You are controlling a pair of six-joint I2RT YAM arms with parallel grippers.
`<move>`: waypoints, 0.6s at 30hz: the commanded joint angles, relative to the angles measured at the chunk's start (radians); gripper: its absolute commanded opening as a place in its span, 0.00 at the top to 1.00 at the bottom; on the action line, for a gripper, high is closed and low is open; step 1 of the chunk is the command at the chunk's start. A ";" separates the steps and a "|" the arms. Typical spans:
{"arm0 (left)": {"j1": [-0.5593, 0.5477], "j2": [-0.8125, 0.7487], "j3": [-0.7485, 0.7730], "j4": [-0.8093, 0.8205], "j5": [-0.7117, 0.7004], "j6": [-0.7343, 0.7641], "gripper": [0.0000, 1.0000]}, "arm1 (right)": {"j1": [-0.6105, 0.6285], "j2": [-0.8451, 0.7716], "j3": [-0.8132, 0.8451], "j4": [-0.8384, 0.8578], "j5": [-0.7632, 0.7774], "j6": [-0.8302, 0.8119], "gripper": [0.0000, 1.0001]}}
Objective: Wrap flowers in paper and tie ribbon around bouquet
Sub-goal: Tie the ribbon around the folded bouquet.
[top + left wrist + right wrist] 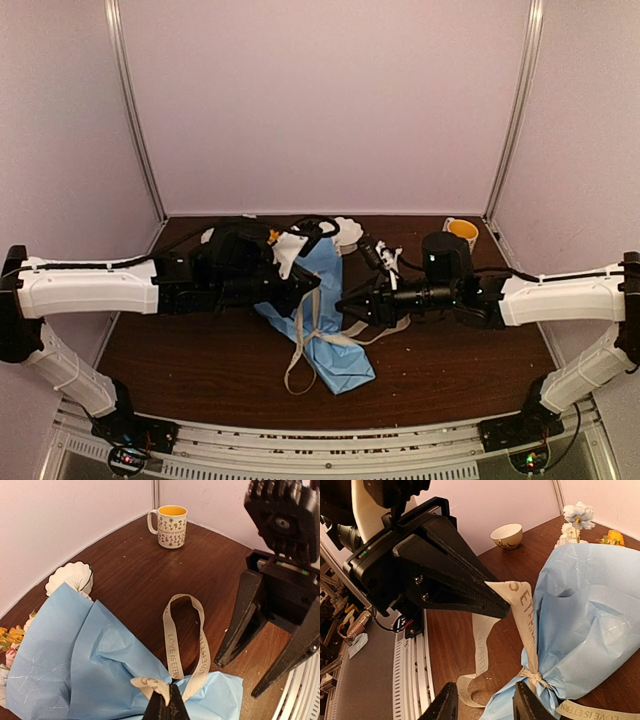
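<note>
The bouquet lies mid-table: light-blue paper [325, 300] wrapped in a cone, with flowers [577, 515] sticking out of the wide far end. The beige ribbon [525, 615] is knotted around the cone's narrow neck. One strand rises taut from the knot to my left gripper [167, 706], which is shut on it just above the paper [75, 665]. A ribbon loop [172, 645] lies on the wood beyond. My right gripper [486, 705] hovers open over the cone's tail and a slack ribbon end, gripping nothing. In the top view the left gripper [318, 283] and right gripper [347, 305] nearly meet over the bouquet.
A mug with a yellow inside [171, 526] stands in the back right corner. A white scalloped bowl [70, 577] sits near the back wall beside the blooms. The metal rail [320, 450] runs along the near table edge.
</note>
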 commanded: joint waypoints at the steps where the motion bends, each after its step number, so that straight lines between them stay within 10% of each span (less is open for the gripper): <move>1: 0.000 0.029 -0.024 0.140 -0.031 -0.057 1.00 | 0.044 0.008 -0.030 0.080 0.143 -0.025 0.57; 18: -0.001 0.040 -0.081 0.229 -0.038 -0.098 1.00 | 0.110 0.323 0.049 0.418 0.244 0.025 0.37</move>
